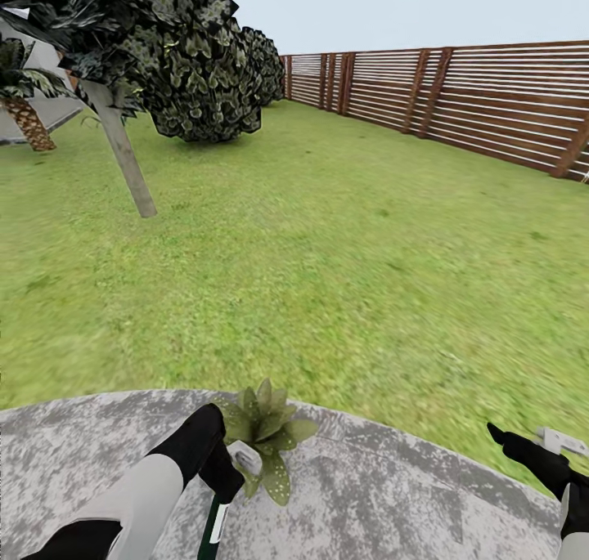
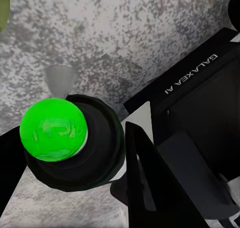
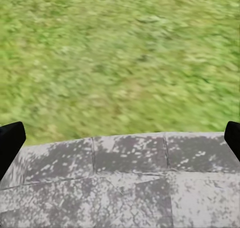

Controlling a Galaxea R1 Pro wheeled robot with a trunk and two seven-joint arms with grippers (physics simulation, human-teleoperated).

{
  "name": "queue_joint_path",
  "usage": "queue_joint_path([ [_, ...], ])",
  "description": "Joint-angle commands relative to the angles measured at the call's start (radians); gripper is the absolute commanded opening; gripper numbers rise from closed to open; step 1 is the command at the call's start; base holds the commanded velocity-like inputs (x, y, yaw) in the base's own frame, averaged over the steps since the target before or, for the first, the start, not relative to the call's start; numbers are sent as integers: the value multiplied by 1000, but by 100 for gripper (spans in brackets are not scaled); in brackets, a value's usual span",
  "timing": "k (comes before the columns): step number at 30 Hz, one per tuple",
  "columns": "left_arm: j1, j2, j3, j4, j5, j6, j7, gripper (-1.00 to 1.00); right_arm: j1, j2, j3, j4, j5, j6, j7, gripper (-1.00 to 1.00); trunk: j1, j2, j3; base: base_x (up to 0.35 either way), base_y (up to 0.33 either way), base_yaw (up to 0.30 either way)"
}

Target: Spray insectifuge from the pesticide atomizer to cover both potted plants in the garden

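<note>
The pesticide atomizer [image 1: 214, 527] is clamped in the left gripper [image 1: 231, 472], dark-green body hanging down over the stone patio [image 1: 98, 445], just beside 1 potted plant [image 1: 263, 433]. The spraying step is judged in hand. Next, the nozzle must be turned onto the leaves. The right gripper [image 3: 120, 138] is spread wide, empty, over the patio edge and lawn [image 1: 327, 257].
</note>
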Motion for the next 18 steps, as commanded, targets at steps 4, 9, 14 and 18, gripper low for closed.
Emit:
queue_joint_path([
  [4, 0, -1, 4, -1, -8, 5, -8, -100, -1, 0, -5, -2, 5, 4, 8, 100, 0, 0, 5, 0, 0, 84],
  [9, 0, 2, 4, -1, -12, 13, -11, -100, -1, 0, -5, -2, 5, 4, 7, 100, 0, 0, 12, 0, 0, 108],
  [14, 2, 31, 5, 5, -14, 11, -10, -100, -1, -1, -6, -2, 5, 4, 6, 100, 0, 0, 15, 0, 0, 125],
  [18, 3, 40, 4, 6, -15, 12, -9, -100, -1, -2, -6, -2, 5, 3, 6, 100, 0, 0, 16, 0, 0, 14],
])
